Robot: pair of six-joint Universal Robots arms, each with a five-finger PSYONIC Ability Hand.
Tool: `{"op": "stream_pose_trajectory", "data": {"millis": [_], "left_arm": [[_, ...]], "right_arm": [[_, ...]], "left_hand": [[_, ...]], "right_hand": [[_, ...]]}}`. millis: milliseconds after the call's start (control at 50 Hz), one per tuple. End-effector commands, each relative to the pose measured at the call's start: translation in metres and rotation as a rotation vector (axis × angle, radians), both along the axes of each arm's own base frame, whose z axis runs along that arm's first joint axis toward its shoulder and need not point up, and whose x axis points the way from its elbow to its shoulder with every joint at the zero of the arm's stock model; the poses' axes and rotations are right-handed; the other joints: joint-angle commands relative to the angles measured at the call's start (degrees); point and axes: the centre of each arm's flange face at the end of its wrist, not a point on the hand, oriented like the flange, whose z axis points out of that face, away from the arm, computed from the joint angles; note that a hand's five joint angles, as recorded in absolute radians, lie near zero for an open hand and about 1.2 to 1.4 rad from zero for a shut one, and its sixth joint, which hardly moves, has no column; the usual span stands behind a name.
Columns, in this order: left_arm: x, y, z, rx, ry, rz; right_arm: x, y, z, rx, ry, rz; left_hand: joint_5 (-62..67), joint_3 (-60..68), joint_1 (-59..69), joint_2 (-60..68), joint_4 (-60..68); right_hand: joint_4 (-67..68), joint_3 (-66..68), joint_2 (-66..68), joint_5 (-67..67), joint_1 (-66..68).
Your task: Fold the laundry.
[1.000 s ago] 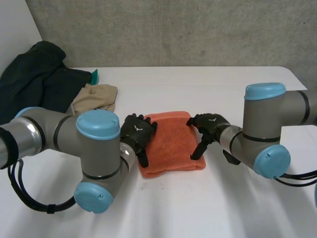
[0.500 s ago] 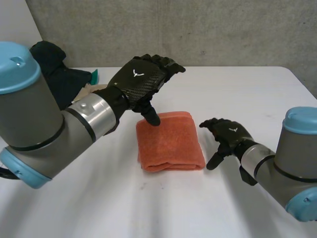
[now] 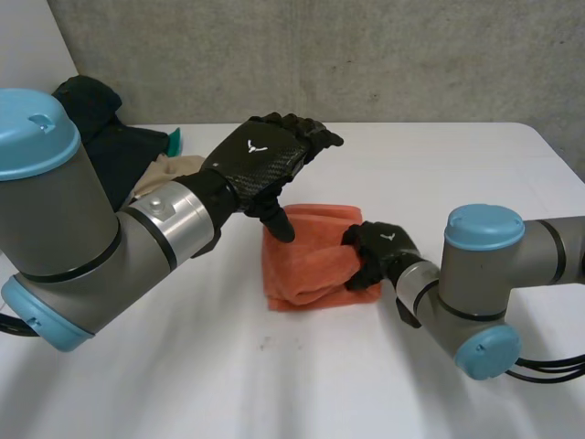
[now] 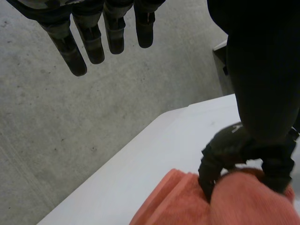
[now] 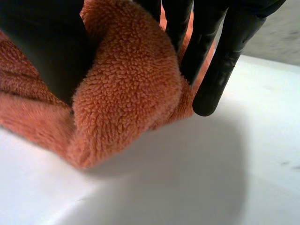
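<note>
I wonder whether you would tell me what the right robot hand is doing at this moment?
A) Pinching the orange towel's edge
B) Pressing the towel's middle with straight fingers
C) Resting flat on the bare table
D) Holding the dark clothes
A: the right robot hand has its fingers and thumb closed on the bunched edge of the orange towel on its own side.

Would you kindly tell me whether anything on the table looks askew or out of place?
Yes: the folded orange towel is lopsided. The right hand pinches one edge, bunching it into a hump while the rest lies on the table. The left hand is open above it.
</note>
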Motion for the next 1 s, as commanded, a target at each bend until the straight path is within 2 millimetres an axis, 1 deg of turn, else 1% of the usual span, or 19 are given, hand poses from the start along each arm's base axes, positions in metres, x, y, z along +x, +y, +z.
{"op": "stream_pose_trajectory", "data": {"millis": [20,100,160,240,260,320,380,400,480,560,620,640,740,760,780,800,820,880,1000], "left_arm": [[0.001,0.000,-0.001,0.000,-0.001,0.001],[0.001,0.000,-0.001,0.000,-0.001,0.001],[0.001,0.000,-0.001,-0.001,0.001,0.001],[0.001,-0.001,-0.001,-0.001,0.001,0.001],[0.001,-0.001,-0.002,0.000,0.001,0.003],[0.000,-0.001,-0.002,0.003,-0.001,0.001],[0.000,-0.001,-0.004,0.006,-0.004,0.001],[0.000,-0.001,-0.004,0.007,-0.005,0.001],[0.000,-0.001,-0.005,0.011,-0.006,0.003],[0.001,-0.002,-0.007,0.012,-0.008,0.006],[0.001,-0.003,-0.007,0.015,-0.008,0.006],[0.001,-0.003,-0.007,0.015,-0.008,0.006],[0.001,-0.002,-0.009,0.019,-0.012,0.003],[0.001,-0.001,-0.009,0.020,-0.013,0.003],[0.001,-0.001,-0.010,0.020,-0.013,0.003],[0.001,-0.001,-0.011,0.024,-0.013,0.003],[0.001,-0.001,-0.011,0.024,-0.013,0.003],[0.000,-0.001,-0.013,0.031,-0.017,0.001],[0.000,-0.002,-0.016,0.037,-0.021,0.001]], "right_arm": [[-0.022,-0.019,0.026,-0.062,0.002,-0.099],[-0.054,-0.038,0.037,-0.093,0.035,-0.166],[-0.069,-0.050,0.041,-0.131,0.072,-0.189],[-0.100,-0.084,0.051,-0.213,0.134,-0.236],[-0.109,-0.099,0.054,-0.252,0.157,-0.248],[-0.123,-0.131,0.048,-0.289,0.194,-0.266],[-0.137,-0.153,0.041,-0.302,0.230,-0.290],[-0.153,-0.170,0.040,-0.307,0.248,-0.319],[-0.196,-0.208,0.023,-0.293,0.306,-0.400],[-0.221,-0.237,0.023,-0.320,0.335,-0.443],[-0.235,-0.248,0.014,-0.325,0.357,-0.471],[-0.248,-0.254,0.012,-0.337,0.372,-0.496],[-0.259,-0.261,0.006,-0.385,0.434,-0.503],[-0.260,-0.262,0.005,-0.398,0.450,-0.502],[-0.261,-0.264,0.004,-0.421,0.476,-0.502],[-0.262,-0.265,0.005,-0.433,0.487,-0.504],[-0.263,-0.265,0.005,-0.439,0.499,-0.508],[-0.273,-0.269,0.007,-0.468,0.532,-0.548],[-0.297,-0.278,0.019,-0.565,0.559,-0.637]], "left_hand": [[1.3,1.6,2.6,1.4,2.2],[1.3,1.6,2.6,1.4,2.2],[1.3,1.6,2.6,1.4,2.2],[1.3,1.6,2.6,1.4,2.2],[1.3,1.6,2.6,1.4,2.2],[1.3,1.6,2.6,1.4,2.2],[1.3,1.6,2.6,1.4,2.2],[1.3,1.6,2.6,1.4,2.2],[1.3,1.6,2.6,1.4,2.2],[1.3,1.6,2.6,1.4,2.2],[1.3,1.6,2.6,1.4,2.2],[1.3,1.6,2.6,1.4,2.2],[1.3,1.6,2.6,1.4,2.2],[1.3,1.6,2.6,1.4,2.2],[1.3,1.6,2.6,1.4,2.2],[1.3,1.6,2.6,1.4,2.2],[1.3,1.6,2.6,1.4,2.2],[1.3,1.6,2.6,1.4,2.2],[1.3,1.6,2.6,1.4,2.2]], "right_hand": [[16.8,25.9,23.9,23.5,37.7],[16.8,25.9,23.9,23.5,37.7],[16.8,25.9,23.9,23.5,37.7],[16.8,25.9,23.9,23.5,37.7],[16.8,25.9,23.9,23.5,37.7],[16.8,25.9,23.9,23.5,37.7],[16.8,25.9,23.9,23.5,37.7],[16.8,25.9,23.9,23.5,37.7],[16.8,25.9,23.9,23.5,37.7],[16.8,25.9,23.9,23.5,37.7],[16.8,25.9,23.9,23.5,37.7],[16.8,25.9,23.9,23.5,37.7],[16.8,25.9,23.9,23.5,37.7],[10.5,19.6,17.7,17.2,31.4],[-24.5,-15.4,-17.4,-17.8,-3.6],[-40.2,-31.1,-33.0,-33.5,-19.3],[-45.7,-36.6,-38.5,-39.0,-24.8],[-53.2,-44.1,-46.1,-46.5,-32.3],[-53.2,-44.1,-46.1,-46.5,-32.3]]}}
